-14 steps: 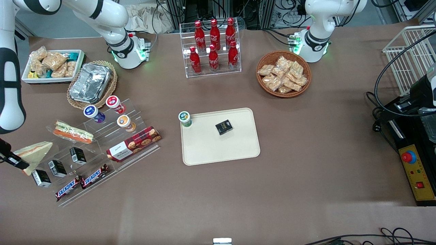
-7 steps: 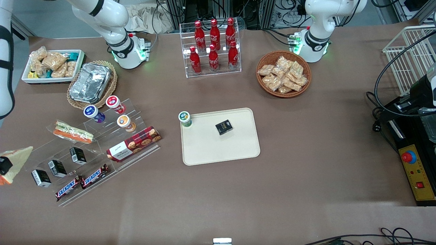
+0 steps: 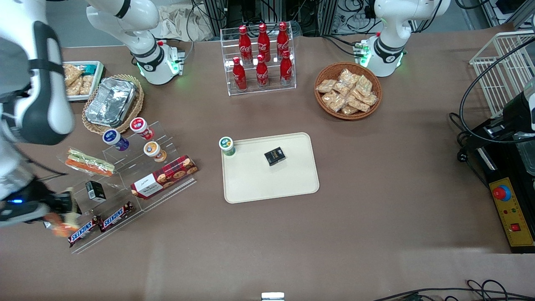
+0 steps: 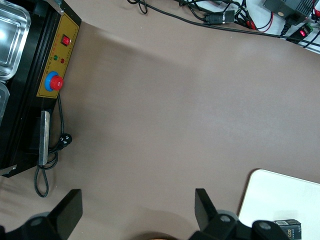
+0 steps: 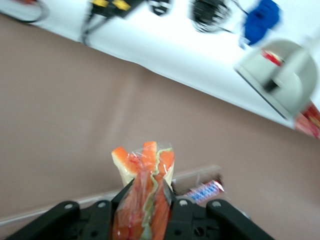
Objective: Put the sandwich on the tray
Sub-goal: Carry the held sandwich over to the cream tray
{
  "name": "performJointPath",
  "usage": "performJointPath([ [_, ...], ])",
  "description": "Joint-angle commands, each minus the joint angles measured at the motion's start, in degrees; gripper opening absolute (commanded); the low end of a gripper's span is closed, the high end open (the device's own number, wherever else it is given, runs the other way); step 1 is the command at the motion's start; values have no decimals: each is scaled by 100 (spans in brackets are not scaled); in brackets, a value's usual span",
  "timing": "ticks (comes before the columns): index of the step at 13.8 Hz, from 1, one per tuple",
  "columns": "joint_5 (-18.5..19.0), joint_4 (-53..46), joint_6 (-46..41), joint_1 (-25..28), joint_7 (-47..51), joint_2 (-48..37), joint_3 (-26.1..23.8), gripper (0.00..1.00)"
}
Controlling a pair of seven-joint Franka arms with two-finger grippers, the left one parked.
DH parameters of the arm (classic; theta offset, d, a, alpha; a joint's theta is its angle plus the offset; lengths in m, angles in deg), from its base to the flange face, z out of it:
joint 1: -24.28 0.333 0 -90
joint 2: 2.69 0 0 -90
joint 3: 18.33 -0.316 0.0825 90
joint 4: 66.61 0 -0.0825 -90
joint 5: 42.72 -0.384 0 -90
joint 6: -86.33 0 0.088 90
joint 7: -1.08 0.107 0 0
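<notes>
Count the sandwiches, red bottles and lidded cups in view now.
Sandwiches: 2, the sandwich clamped in the tool over the table's working-arm end, and the long striped sandwich on the clear stand.
Red bottles: 6, in the clear rack.
Lidded cups: 4, three on the stand, one at the tray corner.
Total: 12

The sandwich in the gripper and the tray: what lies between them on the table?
In the front view, between the gripper holding the sandwich and the tray stands a clear stepped rack with Snickers bars and a red cookie box.
</notes>
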Motion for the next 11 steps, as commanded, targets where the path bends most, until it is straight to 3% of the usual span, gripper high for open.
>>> performJointPath([
  [1,86,-78,-126,785,-37,16,60,0],
  [9,103,19,-3,2896,-115,929,60,0],
  [11,147,-7,433,3414,-159,1403,25,0],
])
